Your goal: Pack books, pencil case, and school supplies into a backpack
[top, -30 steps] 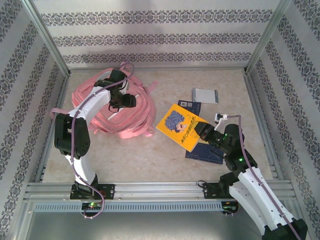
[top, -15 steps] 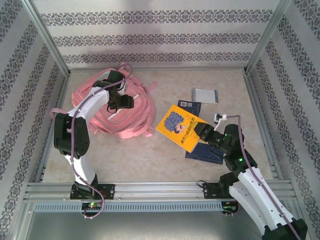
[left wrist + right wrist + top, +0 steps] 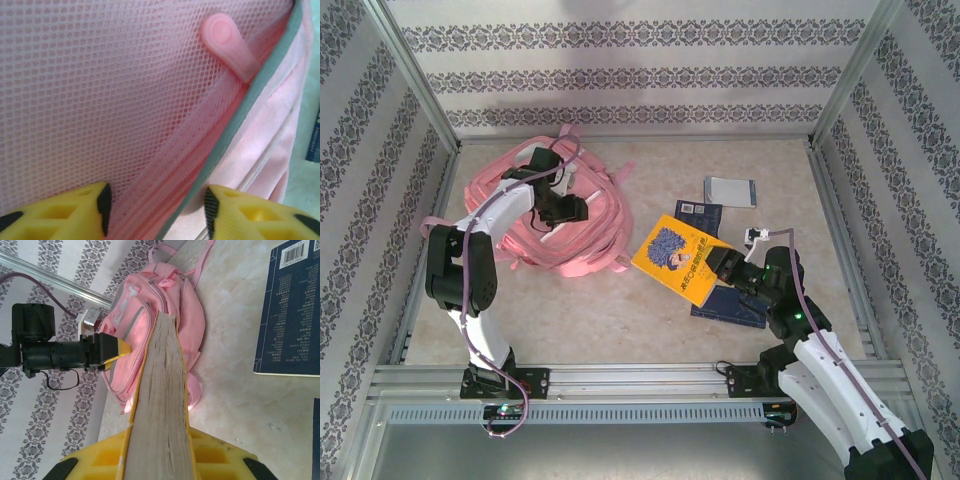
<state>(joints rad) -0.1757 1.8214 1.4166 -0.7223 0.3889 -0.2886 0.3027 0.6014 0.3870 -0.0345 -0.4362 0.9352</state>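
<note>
The pink backpack (image 3: 520,215) lies at the back left. My left gripper (image 3: 570,207) hangs over it, open (image 3: 157,207), its yellow fingers (image 3: 75,212) astride the mesh pocket's zip edge, below a pink zip pull (image 3: 227,45). My right gripper (image 3: 722,265) is shut on the yellow book (image 3: 678,255) with the blue picture, held tilted above the table and seen edge-on (image 3: 162,405) between the fingers (image 3: 215,455). Two navy books lie on the table, one behind it (image 3: 702,211), one under the right wrist (image 3: 730,306). The grey-white notebook (image 3: 731,190) lies farther back. The small school supplies are out of view.
Patterned walls and metal frame posts (image 3: 415,80) close in the table on three sides. Loose pink straps (image 3: 610,262) trail from the backpack toward the middle. Bare tabletop (image 3: 610,310) lies between the backpack and the arms' bases.
My left gripper has shifted a little over the backpack and turned its wrist. My right gripper has held the yellow book in the same place.
</note>
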